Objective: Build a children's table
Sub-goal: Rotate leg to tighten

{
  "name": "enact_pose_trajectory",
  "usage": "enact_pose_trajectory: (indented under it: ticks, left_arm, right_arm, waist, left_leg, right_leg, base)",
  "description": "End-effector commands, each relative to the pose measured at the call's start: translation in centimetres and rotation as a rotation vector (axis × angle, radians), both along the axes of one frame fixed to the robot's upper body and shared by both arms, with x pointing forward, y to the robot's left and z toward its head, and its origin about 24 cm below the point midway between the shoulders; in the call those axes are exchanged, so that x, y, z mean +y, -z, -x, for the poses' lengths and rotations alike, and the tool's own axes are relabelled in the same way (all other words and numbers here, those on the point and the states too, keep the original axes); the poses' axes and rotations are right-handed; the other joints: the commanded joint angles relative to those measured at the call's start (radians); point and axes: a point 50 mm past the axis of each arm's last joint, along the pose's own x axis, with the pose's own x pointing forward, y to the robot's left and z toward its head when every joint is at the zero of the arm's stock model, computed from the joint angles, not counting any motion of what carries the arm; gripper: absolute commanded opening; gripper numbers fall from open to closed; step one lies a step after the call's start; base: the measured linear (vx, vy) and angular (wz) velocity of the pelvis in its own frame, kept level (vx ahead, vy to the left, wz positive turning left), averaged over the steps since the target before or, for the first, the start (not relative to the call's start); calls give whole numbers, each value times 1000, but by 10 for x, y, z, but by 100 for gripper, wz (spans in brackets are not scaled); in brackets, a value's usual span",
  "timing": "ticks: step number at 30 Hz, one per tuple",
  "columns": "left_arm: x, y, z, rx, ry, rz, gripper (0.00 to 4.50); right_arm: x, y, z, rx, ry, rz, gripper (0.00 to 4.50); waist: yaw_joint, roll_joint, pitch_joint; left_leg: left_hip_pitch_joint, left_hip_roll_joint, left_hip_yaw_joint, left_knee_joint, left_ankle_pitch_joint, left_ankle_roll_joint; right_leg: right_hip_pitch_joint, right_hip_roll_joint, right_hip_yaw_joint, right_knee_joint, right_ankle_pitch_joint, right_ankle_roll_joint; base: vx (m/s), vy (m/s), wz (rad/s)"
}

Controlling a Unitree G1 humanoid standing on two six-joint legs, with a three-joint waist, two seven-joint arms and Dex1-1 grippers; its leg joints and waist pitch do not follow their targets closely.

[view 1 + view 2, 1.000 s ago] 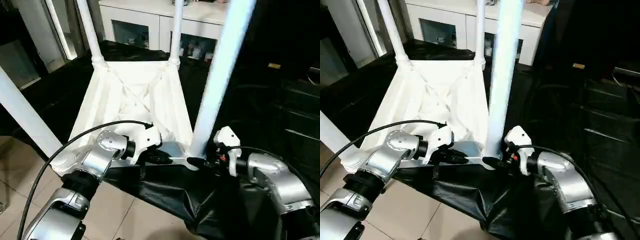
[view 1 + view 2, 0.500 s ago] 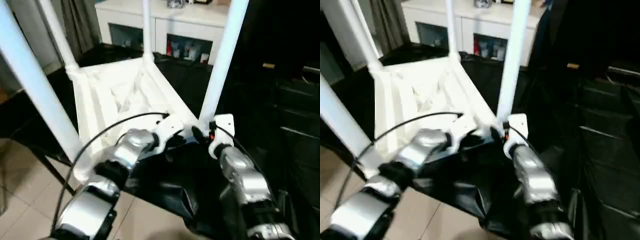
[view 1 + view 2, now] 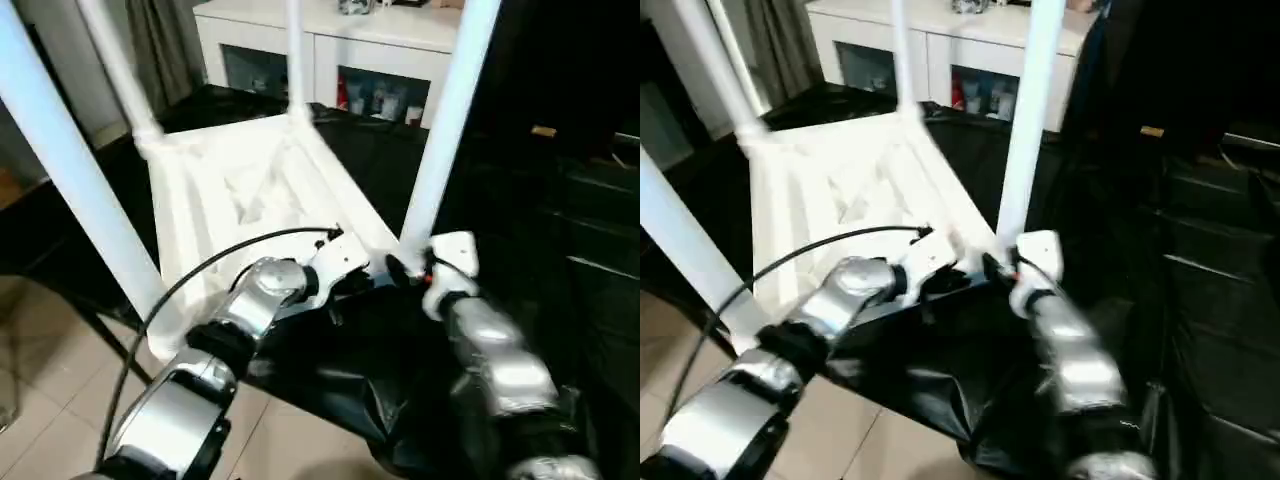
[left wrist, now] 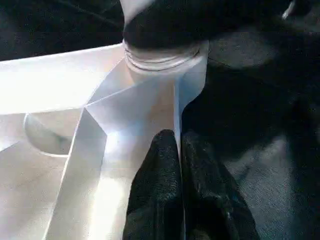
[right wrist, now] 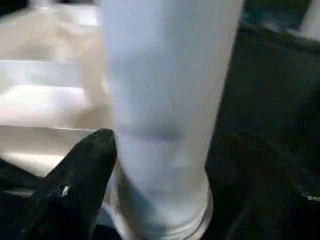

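Your left gripper (image 4: 179,165) has both black fingers pressed onto the thin side wall of the table top (image 3: 250,185), one finger on each face of the wall, just short of the corner socket (image 4: 165,62). Your right gripper (image 5: 165,165) straddles the base of the near right leg (image 3: 445,120): one finger (image 5: 75,185) lies against the tube at about 8 o'clock, the other is a dark shape at about 4 o'clock, and I cannot tell whether they truly clamp the tube or merely flank it.

The table lies upside down on the black sheet (image 3: 400,370), with its near edge at the table's front. The four legs point up: the near left leg (image 3: 70,160) at 9 o'clock, the two far legs at 11 and 12.

The risks as I judge them:
- The left pinch is on a thin rim; a sideways pull could slip it off.
- If the right leg is not fully seated, pushing off-axis could tilt it in the socket or jam it.
- The top sits near the sheet's edge, so a hard push could slide it toward the floor (image 3: 40,400).
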Motion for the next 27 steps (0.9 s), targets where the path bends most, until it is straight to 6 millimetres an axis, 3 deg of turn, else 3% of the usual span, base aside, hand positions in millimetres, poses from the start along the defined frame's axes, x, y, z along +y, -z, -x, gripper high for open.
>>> enact_pose_trajectory:
  ticks: [1, 5, 8, 12, 15, 17, 23, 24, 26, 27]
  left_arm:
    - [2, 1, 3, -9, -7, 76, 0]
    - [8, -9, 2, -24, 22, 131, 0]
    - [15, -16, 3, -2, 50, 171, 46]
    - [26, -20, 7, 31, 76, 165, 79]
    - [41, -24, 13, 78, 77, 141, 105]
    - [51, -25, 22, 126, 111, 115, 121]
    - [66, -30, 49, 236, 170, 88, 157]
    - [67, -30, 52, 243, 172, 82, 166]
    - [69, -29, 55, 237, 149, 70, 187]
    - [72, -28, 56, 217, 95, 55, 195]
  right_arm:
    - [-14, -10, 8, -9, -77, -3, 389]
    - [-31, -15, 25, 24, -206, 38, 389]
    - [-37, -16, 34, 54, -279, 59, 392]
    - [-36, -18, 41, 74, -345, 55, 392]
    - [-25, -21, 42, 69, -388, 17, 392]
    - [-16, -21, 44, 77, -435, -6, 392]
    - [0, -19, 44, 93, -507, -46, 392]
    - [2, -19, 43, 93, -509, -49, 392]
    - [10, -17, 42, 94, -521, -67, 392]
    - [21, -15, 39, 93, -531, -95, 392]
  waist:
    - [4, -30, -48]
    - [5, -34, -49]
    - [2, -40, -49]
    - [2, -33, -52]
    - [0, -38, -50]
    - [-7, -37, -49]
    - [-1, -40, -43]
    - [0, -39, -43]
    - [-1, -50, -40]
    - [-2, -47, -38]
  left_leg:
    - [8, 16, 4, -64, -207, 76]
    - [-4, 13, 2, -64, -192, 88]
    - [-8, 12, 2, -62, -189, 90]
    - [-3, 22, 2, -60, -157, 95]
    - [-5, 27, -3, -64, -148, 90]
    - [2, 24, 2, -62, -162, 87]
    - [4, 27, 5, -66, -160, 69]
    - [5, 28, 5, -66, -163, 65]
    - [3, 27, 5, -68, -171, 59]
    - [6, 26, 5, -68, -191, 46]
  right_leg:
    - [43, -49, 35, -94, -283, -152]
    - [51, -48, 30, -91, -275, -149]
    - [51, -51, 28, -93, -314, -146]
    - [45, -48, 30, -80, -198, -201]
    - [52, -51, 29, -63, -134, -228]
    - [45, -47, 31, -69, -151, -231]
    - [41, -48, 34, -64, -160, -238]
    - [41, -48, 34, -64, -163, -236]
    - [40, -48, 33, -66, -196, -222]
    - [37, -48, 34, -70, -234, -207]
  base:
    - [0, 0, 0]
    - [0, 0, 0]
    - [0, 0, 0]
    - [0, 0, 0]
    - [0, 0, 0]
    - [0, 0, 0]
    - [0, 0, 0]
    - [0, 0, 0]
    - [0, 0, 0]
    - [0, 0, 0]
